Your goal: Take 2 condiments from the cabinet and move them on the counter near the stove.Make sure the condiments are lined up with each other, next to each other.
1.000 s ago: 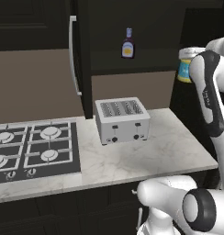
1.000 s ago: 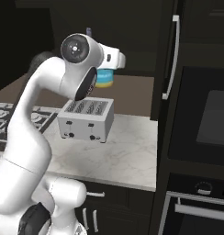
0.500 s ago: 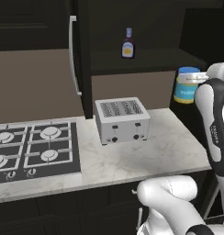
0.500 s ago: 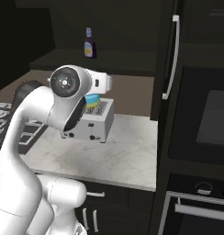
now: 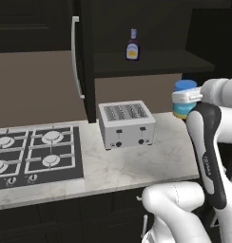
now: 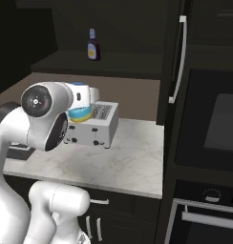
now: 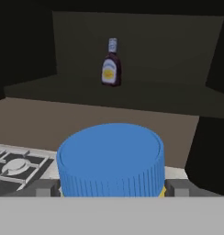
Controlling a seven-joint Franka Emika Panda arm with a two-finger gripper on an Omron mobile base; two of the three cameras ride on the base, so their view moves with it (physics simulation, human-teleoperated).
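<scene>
Far left, the stove [image 5: 34,154] lies flat in the counter [image 5: 137,163], its burners bare, and one burner corner peeks in at the left of the hand view too. Next along, the cabinet [image 5: 84,57] door stands swung open, its long silver handle [image 5: 76,57] facing us. Right of the door, up on the dark shelf [image 5: 151,60], the bottle [image 5: 132,46] stands upright and alone; it shows on the shelf in the right base view [image 6: 93,45] and straight ahead in the hand view [image 7: 111,64]. Below it, the toaster [image 5: 126,124] sits on the counter, just right of the stove. And now to the right: the jar [image 5: 184,98], blue lid up, is off the shelf and up in the air above the counter's right end, lower than the shelf. The gripper [image 7: 111,190] has it, fingers [image 7: 176,187] spread wide and pressed to the jar's two sides just under the lid. In the right base view the jar [image 6: 81,108] hangs in front of the toaster, half behind the arm.
</scene>
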